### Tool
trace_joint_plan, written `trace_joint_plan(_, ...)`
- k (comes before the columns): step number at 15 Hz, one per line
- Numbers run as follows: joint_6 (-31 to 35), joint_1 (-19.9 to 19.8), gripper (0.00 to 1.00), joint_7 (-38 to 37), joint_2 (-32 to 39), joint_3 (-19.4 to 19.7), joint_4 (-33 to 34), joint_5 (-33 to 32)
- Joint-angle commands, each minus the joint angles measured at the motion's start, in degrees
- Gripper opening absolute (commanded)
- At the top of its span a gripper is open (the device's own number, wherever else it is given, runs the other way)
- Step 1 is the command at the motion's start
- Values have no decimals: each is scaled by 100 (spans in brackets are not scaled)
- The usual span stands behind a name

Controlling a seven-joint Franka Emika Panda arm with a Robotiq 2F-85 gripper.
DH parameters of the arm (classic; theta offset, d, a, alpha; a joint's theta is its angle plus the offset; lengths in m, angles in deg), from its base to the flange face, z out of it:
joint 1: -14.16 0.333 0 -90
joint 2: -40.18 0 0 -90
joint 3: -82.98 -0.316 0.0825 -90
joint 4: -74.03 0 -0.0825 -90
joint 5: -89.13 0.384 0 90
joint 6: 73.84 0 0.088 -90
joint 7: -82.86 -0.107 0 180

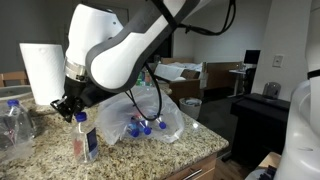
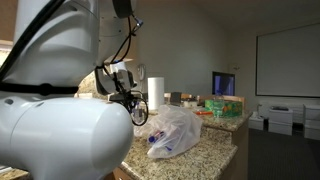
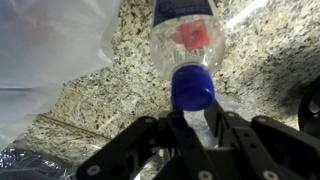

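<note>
Blue-capped bottle (image 3: 188, 50) beside bag (image 1: 168, 112) of bottles (image 1: 140, 128)

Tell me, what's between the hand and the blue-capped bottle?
Nothing: in the wrist view the hand sits right at the cap of the bottle, with no stretch left between them.

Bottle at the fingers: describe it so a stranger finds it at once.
On the granite counter, look between the white paper towel roll and the clear bag. There a small clear bottle with a blue cap stands by itself, right at the fingers. Unlike the blue-capped bottles inside the bag, it stands outside it and shows a red label.
</note>
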Motion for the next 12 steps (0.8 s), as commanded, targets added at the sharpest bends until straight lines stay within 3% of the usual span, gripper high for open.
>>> trace_joint_plan(1,-100,47,49,-201,-120,58,-20,-158)
trace_joint_plan(3,-96,53,46,-233,-137,76,-19,-184)
trace_joint_plan(4,-107,49,51,-220,-137,75,-21,-159)
trace_joint_plan(12,-352,28,100,-76,-163,2,-107,58)
